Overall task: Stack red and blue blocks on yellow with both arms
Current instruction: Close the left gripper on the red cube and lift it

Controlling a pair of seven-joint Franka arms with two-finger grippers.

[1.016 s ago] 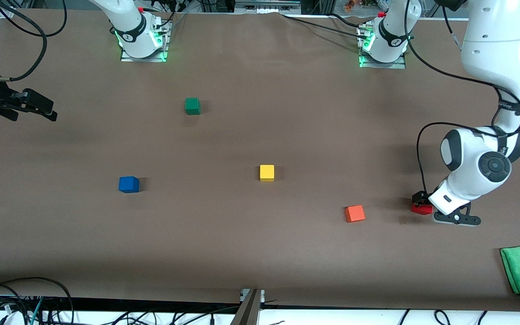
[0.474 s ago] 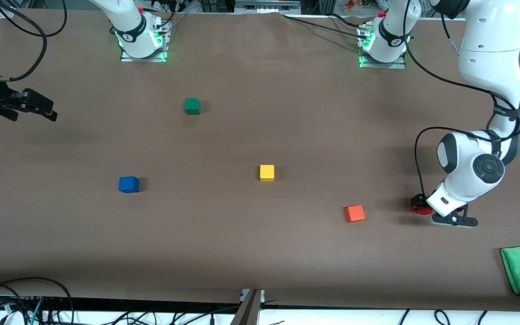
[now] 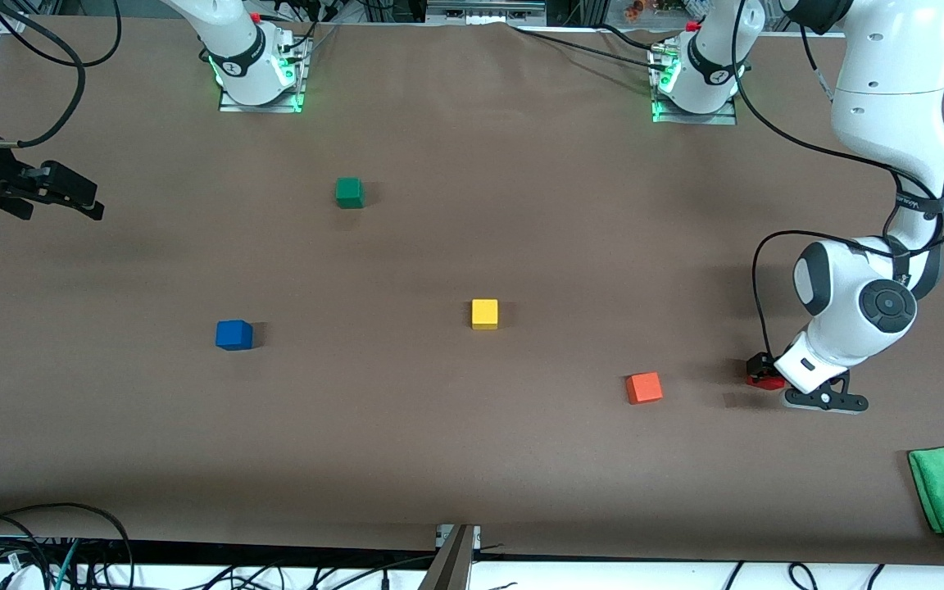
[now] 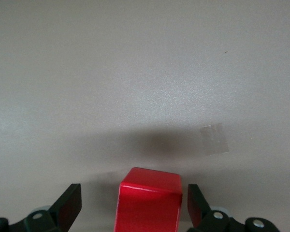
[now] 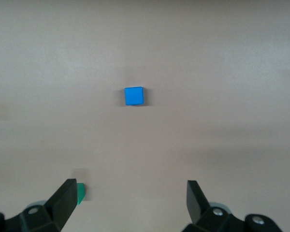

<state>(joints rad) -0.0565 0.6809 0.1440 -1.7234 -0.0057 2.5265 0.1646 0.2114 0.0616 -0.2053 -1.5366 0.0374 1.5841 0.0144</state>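
The left gripper (image 3: 764, 373) is down at the table near the left arm's end, fingers (image 4: 67, 205) spread either side of the small deep red cube (image 4: 149, 200), gaps showing. The right gripper (image 3: 58, 192) waits, fingers apart, raised over the right arm's end. The bright blue cube (image 3: 233, 334) and bright yellow cube (image 3: 485, 314) sit well apart on the brown table (image 3: 439, 459).

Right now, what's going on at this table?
The left hand is down at the red block, fingers open on either side of it, not yet closed. The right hand waits open in the air at its arm's end of the table. The blue block and yellow block sit apart; nothing is stacked.
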